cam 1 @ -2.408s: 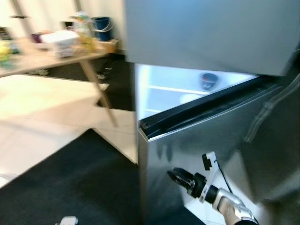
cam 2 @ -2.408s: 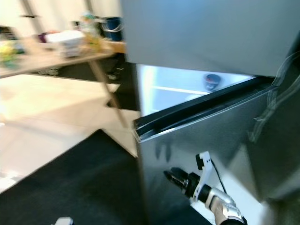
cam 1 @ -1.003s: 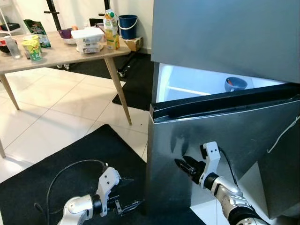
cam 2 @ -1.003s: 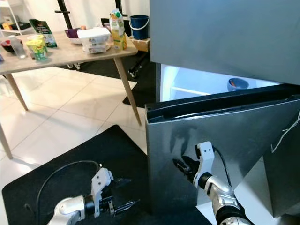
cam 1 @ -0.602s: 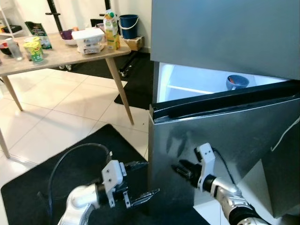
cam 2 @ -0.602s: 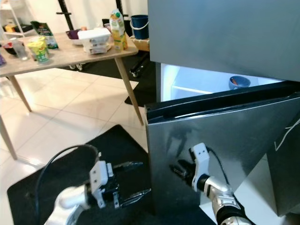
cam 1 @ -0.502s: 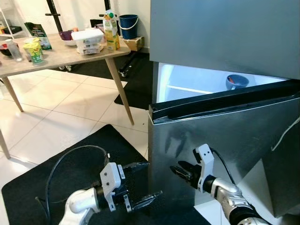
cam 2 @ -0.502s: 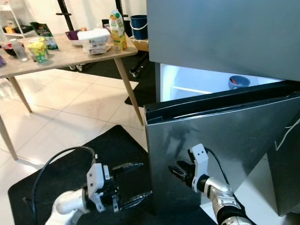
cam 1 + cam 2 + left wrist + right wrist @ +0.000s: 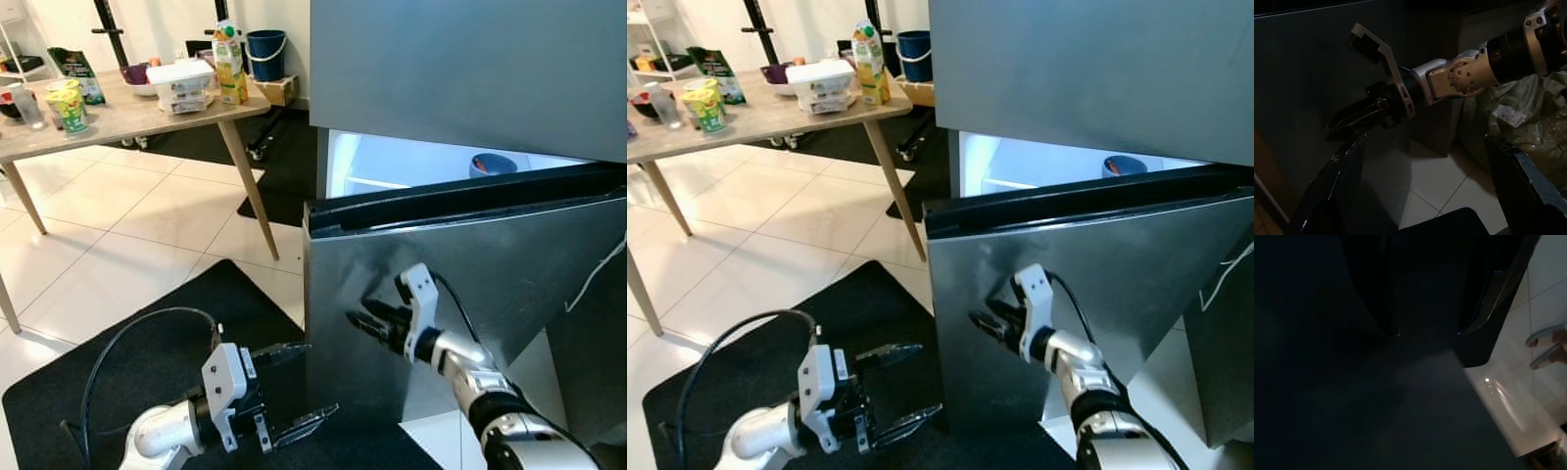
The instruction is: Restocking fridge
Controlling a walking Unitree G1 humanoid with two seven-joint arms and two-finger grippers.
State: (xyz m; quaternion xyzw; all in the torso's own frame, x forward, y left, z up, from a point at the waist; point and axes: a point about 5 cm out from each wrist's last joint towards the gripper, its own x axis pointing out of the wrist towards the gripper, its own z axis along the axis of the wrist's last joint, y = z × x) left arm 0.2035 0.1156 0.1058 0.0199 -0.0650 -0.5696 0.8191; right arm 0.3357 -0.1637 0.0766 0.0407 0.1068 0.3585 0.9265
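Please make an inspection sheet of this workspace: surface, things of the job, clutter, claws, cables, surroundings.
Surface: black mat on a white tile floor.
Job's things: fridge door partly open, interior lit; blue bowl on a shelf inside; juice carton, white containers and green cup on the wooden table.
Clutter: blue bucket behind the table.
Claws: left claw open, low over the mat beside the door; right claw at the door's steel front, fingers open.
Cables: black cable looping from the left arm; white cord on the fridge.
Surroundings: white wall and black stands behind the table, white shelf unit at the far left.
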